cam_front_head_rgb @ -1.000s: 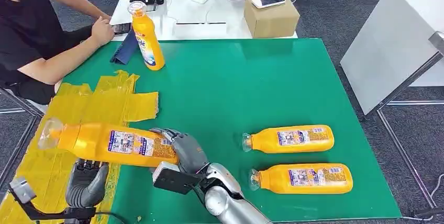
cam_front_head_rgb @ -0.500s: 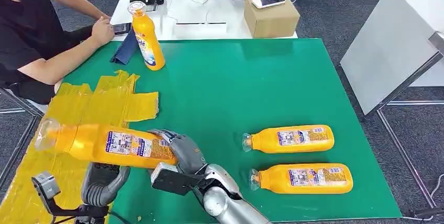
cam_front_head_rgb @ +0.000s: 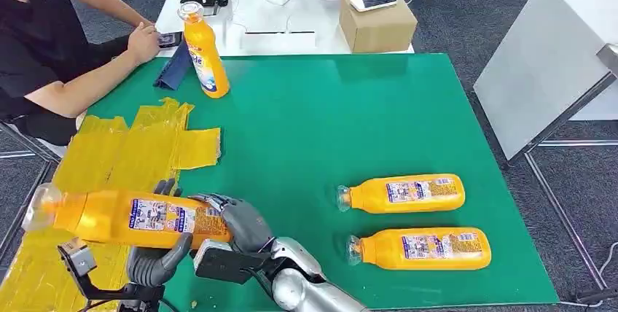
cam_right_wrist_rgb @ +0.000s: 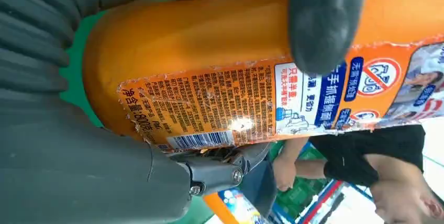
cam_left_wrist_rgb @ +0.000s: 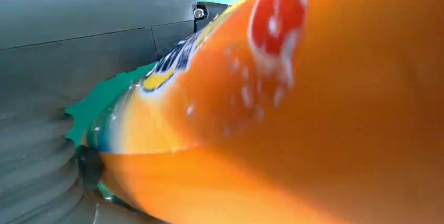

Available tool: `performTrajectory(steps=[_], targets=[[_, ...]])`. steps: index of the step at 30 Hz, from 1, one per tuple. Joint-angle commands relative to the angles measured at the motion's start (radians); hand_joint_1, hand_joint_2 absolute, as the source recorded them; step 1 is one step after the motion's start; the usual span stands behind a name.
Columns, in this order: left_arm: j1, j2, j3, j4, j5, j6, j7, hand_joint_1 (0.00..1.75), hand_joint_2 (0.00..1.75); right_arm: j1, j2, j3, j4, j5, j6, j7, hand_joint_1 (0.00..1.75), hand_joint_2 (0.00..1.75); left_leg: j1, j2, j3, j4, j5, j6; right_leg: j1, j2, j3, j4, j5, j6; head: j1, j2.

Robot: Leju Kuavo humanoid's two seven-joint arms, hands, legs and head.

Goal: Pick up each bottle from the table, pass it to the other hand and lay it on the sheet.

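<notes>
**Handover in progress: right hand to left hand**

The yellow sheet is lying at the table's left. Above its near edge, the held bottle is hanging level, cap pointing left. The left hand is cupping the bottle from below, fingers curling up around it. The right hand is clamping the base end, fingers wrapped over it. Next, judged: right hand releasing, left lowering onto the sheet. Two more bottles are lying at right.
</notes>
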Motion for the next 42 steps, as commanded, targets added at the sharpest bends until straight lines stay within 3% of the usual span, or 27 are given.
performTrajectory(steps=[1, 18, 19, 20, 41, 42], targets=[[-0.033, 0.014, 0.04, 0.049, 0.062, 0.003, 0.01, 0.0, 1.75, 0.004, 0.002, 0.137, 0.165, -0.046, 0.0, -0.021, 1.75, 1.75, 0.001, -0.001, 0.004, -0.002, 0.0, -0.001, 0.001, -0.002, 0.005, -0.003, 0.0, -0.002, 0.0, 0.0], [-0.042, -0.011, 0.089, 0.066, 0.098, -0.027, 0.035, 0.0, 1.75, 0.01, 0.002, 0.144, 0.183, -0.059, 0.002, -0.023, 1.75, 1.75, 0.001, -0.003, 0.005, -0.002, 0.0, -0.002, 0.001, -0.003, 0.006, -0.003, -0.001, -0.002, 0.0, 0.0], [-0.042, -0.013, 0.09, 0.067, 0.098, -0.027, 0.035, 1.69, 1.75, 0.01, 0.002, 0.143, 0.182, -0.059, 0.002, -0.023, 1.75, 1.75, 0.001, -0.002, 0.004, -0.002, 0.0, -0.001, 0.001, -0.003, 0.004, -0.002, -0.001, -0.001, 0.0, 0.0], [-0.041, -0.015, 0.09, 0.064, 0.098, -0.03, 0.035, 1.75, 1.75, 0.01, 0.002, 0.142, 0.181, -0.059, -0.001, -0.023, 1.75, 1.75, 0.0, -0.002, 0.002, -0.002, 0.0, -0.001, 0.0, -0.002, 0.003, -0.002, 0.0, -0.001, 0.0, 0.0], [-0.033, -0.028, 0.093, 0.057, 0.116, -0.062, 0.028, 1.75, 1.75, 0.036, 0.002, 0.05, 0.175, -0.007, -0.051, -0.03, 1.75, 1.75, 0.001, -0.003, 0.003, -0.002, 0.0, -0.001, 0.001, -0.003, 0.003, -0.002, -0.001, -0.001, 0.0, 0.0], [-0.026, -0.03, 0.095, 0.048, 0.115, -0.062, 0.026, 1.75, 1.75, 0.044, 0.002, 0.026, 0.168, 0.019, -0.075, -0.029, 0.16, 1.75, 0.001, -0.004, 0.005, -0.002, -0.001, -0.002, 0.001, -0.004, 0.006, -0.003, -0.001, -0.002, 0.0, 0.0]])
